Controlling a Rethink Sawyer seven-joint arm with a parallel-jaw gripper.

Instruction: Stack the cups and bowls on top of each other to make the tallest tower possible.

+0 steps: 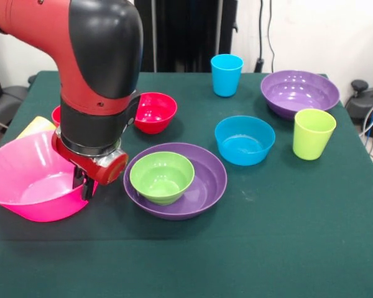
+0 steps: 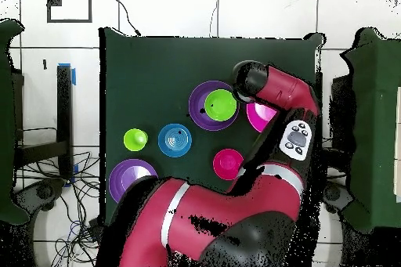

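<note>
My gripper (image 1: 84, 184) comes down at the left and is shut on the right rim of the large pink bowl (image 1: 28, 180), which looks slightly tilted. In the overhead view the arm covers the gripper; part of the pink bowl (image 2: 260, 116) shows. The small green bowl (image 1: 162, 177) sits inside a purple bowl (image 1: 202, 186) just right of the gripper. The red bowl (image 1: 155, 112), blue bowl (image 1: 244, 140), second purple bowl (image 1: 299, 93), blue cup (image 1: 227, 74) and lime green cup (image 1: 313, 133) stand apart. The yellow cup (image 1: 37, 126) and a red cup (image 1: 56, 115) peek out behind the pink bowl.
Everything rests on a dark green cloth (image 1: 267, 236). The arm's thick red and black wrist (image 1: 99, 81) hangs over the left half. In the overhead view the arm (image 2: 219, 217) covers the table's lower part. Cables and a chair (image 1: 370, 102) lie off the right edge.
</note>
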